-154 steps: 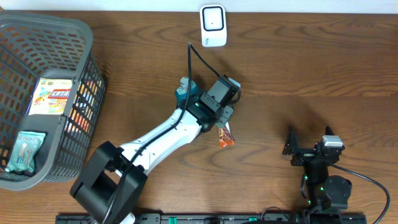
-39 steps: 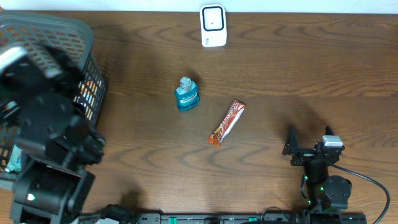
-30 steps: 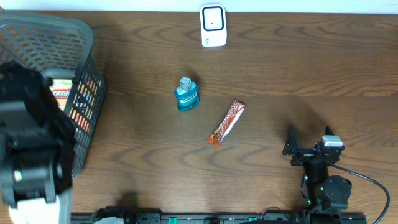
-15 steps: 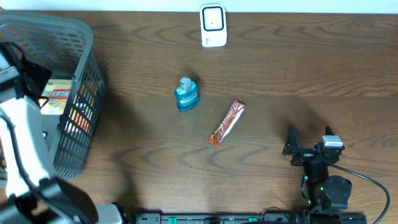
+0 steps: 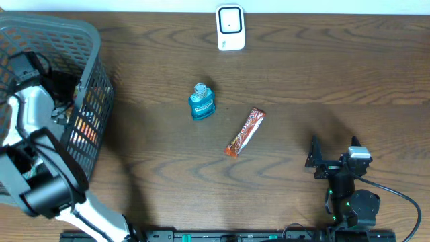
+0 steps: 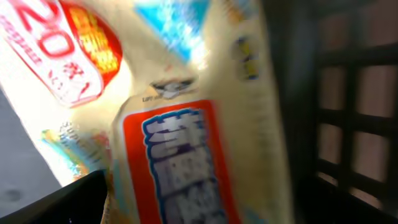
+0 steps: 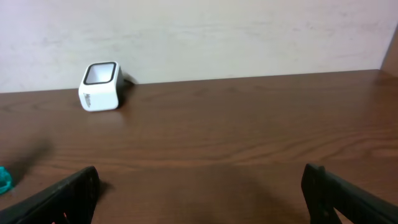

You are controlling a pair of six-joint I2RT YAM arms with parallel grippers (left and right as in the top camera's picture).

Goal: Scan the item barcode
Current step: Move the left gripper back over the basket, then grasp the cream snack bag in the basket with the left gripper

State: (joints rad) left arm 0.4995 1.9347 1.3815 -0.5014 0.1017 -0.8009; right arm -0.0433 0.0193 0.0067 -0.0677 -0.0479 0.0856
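While the left arm bends over from its base and reaches down into the grey basket (image 5: 94,40), the left gripper (image 5: 59,87) hangs wide open close over a snack packet (image 6: 186,155) and holds nothing. The right arm sits folded low. The right gripper (image 7: 199,186) is spread, empty, and faces the scanner (image 7: 99,86).

The overhead camera looks straight down on the whole table (image 5: 322,74). The left wrist camera is very near a blurred packet (image 6: 186,124) inside the basket (image 5: 67,30). The right wrist camera looks low across the table to the scanner (image 7: 101,86), shared with overhead.
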